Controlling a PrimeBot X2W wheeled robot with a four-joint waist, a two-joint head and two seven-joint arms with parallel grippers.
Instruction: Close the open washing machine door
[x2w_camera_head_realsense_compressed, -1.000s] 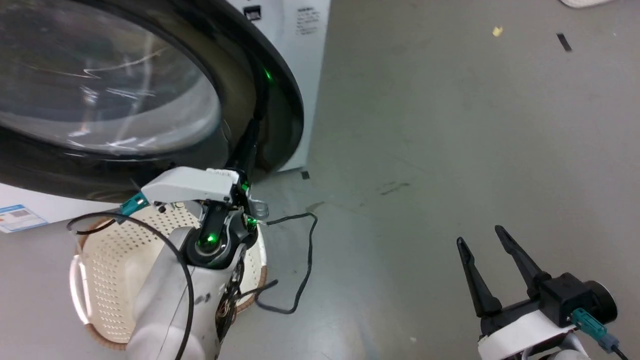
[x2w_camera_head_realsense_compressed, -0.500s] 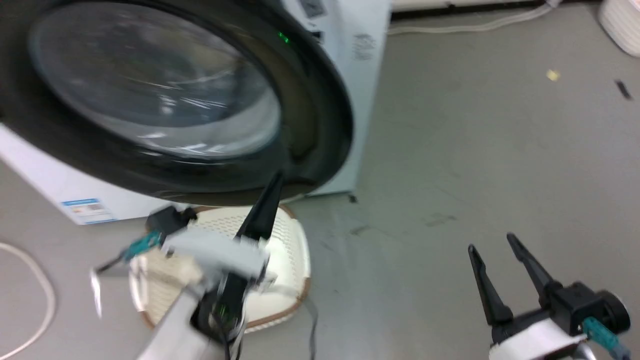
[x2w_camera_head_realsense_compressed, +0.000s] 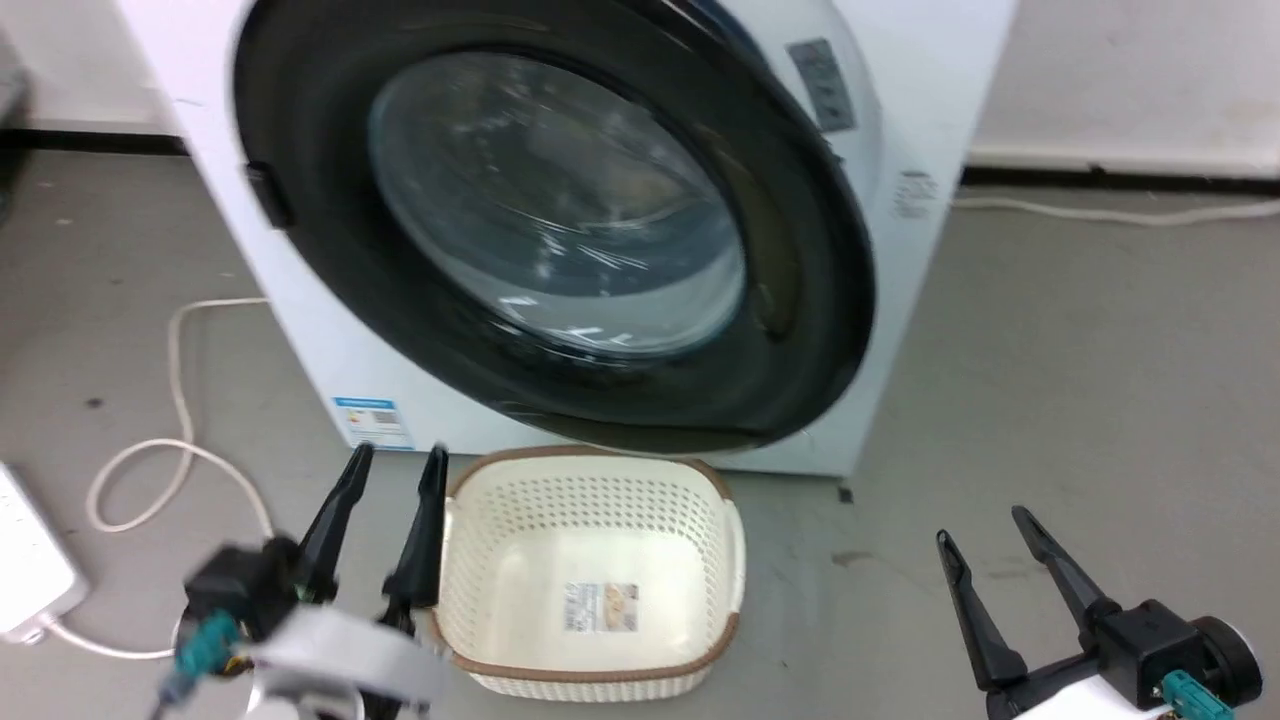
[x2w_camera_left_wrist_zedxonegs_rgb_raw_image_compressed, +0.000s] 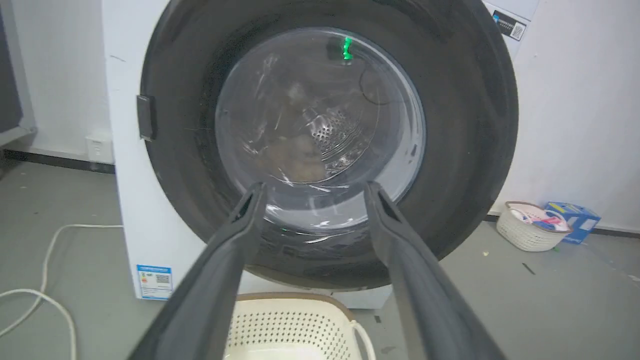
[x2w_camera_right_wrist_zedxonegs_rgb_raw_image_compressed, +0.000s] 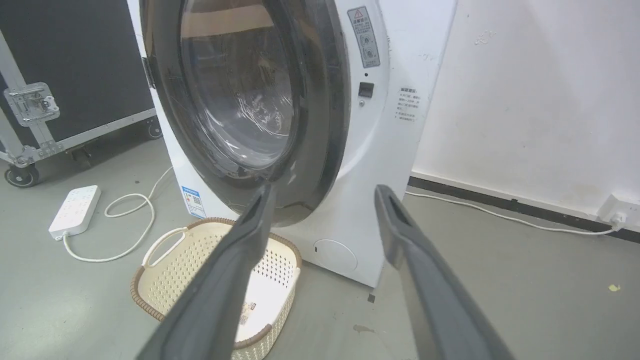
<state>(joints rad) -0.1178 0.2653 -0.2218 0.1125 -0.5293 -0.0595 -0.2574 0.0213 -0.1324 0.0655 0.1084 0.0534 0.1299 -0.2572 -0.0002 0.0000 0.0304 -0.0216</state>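
The large round black-rimmed washing machine door with its bulging clear glass centre (x2w_camera_head_realsense_compressed: 560, 210) (x2w_camera_left_wrist_zedxonegs_rgb_raw_image_compressed: 320, 130) (x2w_camera_right_wrist_zedxonegs_rgb_raw_image_compressed: 240, 100) stands partly open, its right side swung out from the front of the white washing machine (x2w_camera_head_realsense_compressed: 930, 100) (x2w_camera_left_wrist_zedxonegs_rgb_raw_image_compressed: 125, 200) (x2w_camera_right_wrist_zedxonegs_rgb_raw_image_compressed: 390, 150). The right wrist view sees its rim standing off the front panel, and it is not latched. Through the glass the left wrist view shows perforated steel and a green glint. On the grey floor (x2w_camera_head_realsense_compressed: 1050, 400) just in front of the machine, below the door's lower edge, sits a cream perforated plastic basket with a brown rim (x2w_camera_head_realsense_compressed: 590, 455) (x2w_camera_left_wrist_zedxonegs_rgb_raw_image_compressed: 295, 320) (x2w_camera_right_wrist_zedxonegs_rgb_raw_image_compressed: 190, 260). The left claw (x2w_camera_head_realsense_compressed: 400, 452) (x2w_camera_left_wrist_zedxonegs_rgb_raw_image_compressed: 315, 186), blurred in the head view, hangs just beside the basket's left side, its two dark fingers spread apart with nothing between them, pointing at the door and apart from it. The right claw (x2w_camera_head_realsense_compressed: 981, 526) (x2w_camera_right_wrist_zedxonegs_rgb_raw_image_compressed: 325, 188) is well to the right above bare floor, its fingers likewise parted and empty. To the left a white cable (x2w_camera_head_realsense_compressed: 180, 400) loops across the floor to a white power strip (x2w_camera_head_realsense_compressed: 25, 560) (x2w_camera_right_wrist_zedxonegs_rgb_raw_image_compressed: 75, 210), and a black wheeled case with metal edges (x2w_camera_right_wrist_zedxonegs_rgb_raw_image_compressed: 75, 65) stands behind. By the white wall (x2w_camera_right_wrist_zedxonegs_rgb_raw_image_compressed: 525, 100) on the other side rest a small pale basket (x2w_camera_left_wrist_zedxonegs_rgb_raw_image_compressed: 530, 232) and a blue box (x2w_camera_left_wrist_zedxonegs_rgb_raw_image_compressed: 572, 220).
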